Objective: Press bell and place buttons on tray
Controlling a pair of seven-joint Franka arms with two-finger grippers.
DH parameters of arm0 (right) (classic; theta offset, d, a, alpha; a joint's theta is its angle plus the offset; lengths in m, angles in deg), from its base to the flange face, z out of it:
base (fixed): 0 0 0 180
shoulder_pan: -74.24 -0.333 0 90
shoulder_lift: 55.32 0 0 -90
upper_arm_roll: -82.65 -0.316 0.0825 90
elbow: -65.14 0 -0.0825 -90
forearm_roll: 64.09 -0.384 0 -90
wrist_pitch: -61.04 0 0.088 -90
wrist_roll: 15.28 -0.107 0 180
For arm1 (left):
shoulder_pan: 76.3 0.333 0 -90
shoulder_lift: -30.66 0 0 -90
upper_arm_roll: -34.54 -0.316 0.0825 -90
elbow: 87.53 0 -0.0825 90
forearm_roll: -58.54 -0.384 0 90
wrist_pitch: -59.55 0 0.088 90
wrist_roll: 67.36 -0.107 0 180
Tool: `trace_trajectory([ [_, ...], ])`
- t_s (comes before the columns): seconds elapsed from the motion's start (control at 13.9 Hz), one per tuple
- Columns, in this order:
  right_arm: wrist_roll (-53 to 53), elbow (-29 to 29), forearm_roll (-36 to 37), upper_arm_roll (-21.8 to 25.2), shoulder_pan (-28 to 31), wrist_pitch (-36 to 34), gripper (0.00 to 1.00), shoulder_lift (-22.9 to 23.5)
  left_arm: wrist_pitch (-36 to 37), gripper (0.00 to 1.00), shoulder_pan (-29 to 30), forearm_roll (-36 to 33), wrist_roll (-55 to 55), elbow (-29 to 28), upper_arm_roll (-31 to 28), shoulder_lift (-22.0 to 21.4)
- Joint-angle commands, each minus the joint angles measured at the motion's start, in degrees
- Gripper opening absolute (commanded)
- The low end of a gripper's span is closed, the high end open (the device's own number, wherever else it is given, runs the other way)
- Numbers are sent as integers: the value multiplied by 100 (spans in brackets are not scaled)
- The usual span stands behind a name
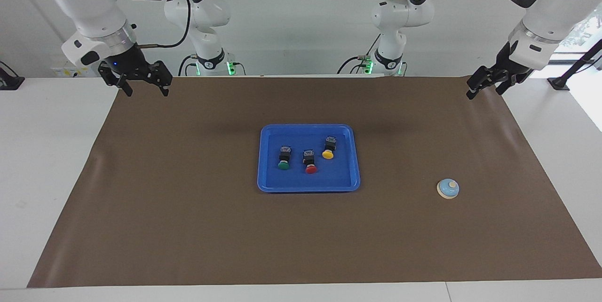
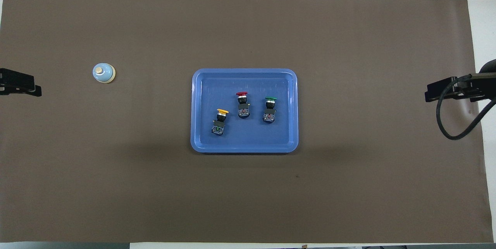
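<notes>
- All three buttons lie on the blue tray [image 1: 308,187] at mid-table: green button [image 1: 283,157], red button [image 1: 310,161], yellow button [image 1: 328,147], caps pointing away from the robots.
- The bell [image 1: 447,188] stands alone on the brown mat [image 1: 188,226], well apart from the tray, toward the left arm's end.
- The left gripper [image 1: 487,86] hangs over the mat's edge at that end; its fingers are apart and empty. It looks best placed for any press.
- The right gripper [image 1: 145,84], fingers apart and empty, waits over its own end.
</notes>
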State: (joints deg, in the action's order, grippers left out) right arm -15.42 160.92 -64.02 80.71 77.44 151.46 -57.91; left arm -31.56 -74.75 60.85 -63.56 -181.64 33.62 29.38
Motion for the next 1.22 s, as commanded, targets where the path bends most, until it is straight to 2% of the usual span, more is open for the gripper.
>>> trace_trajectory([
  [0.0, 128, 116, 19, -70, 93, 81, 100, -110, 242, 100, -15, 67, -63, 130, -4, 58],
  [0.22, 128, 108, 19, -70, 93, 81, 100, -110, 357, 100, -32, 67, -975, 112, 4, 49],
  [1.15, 128, 108, 19, -70, 93, 81, 100, -110, 586, 100, -41, 67, -978, 112, 40, 40],
])
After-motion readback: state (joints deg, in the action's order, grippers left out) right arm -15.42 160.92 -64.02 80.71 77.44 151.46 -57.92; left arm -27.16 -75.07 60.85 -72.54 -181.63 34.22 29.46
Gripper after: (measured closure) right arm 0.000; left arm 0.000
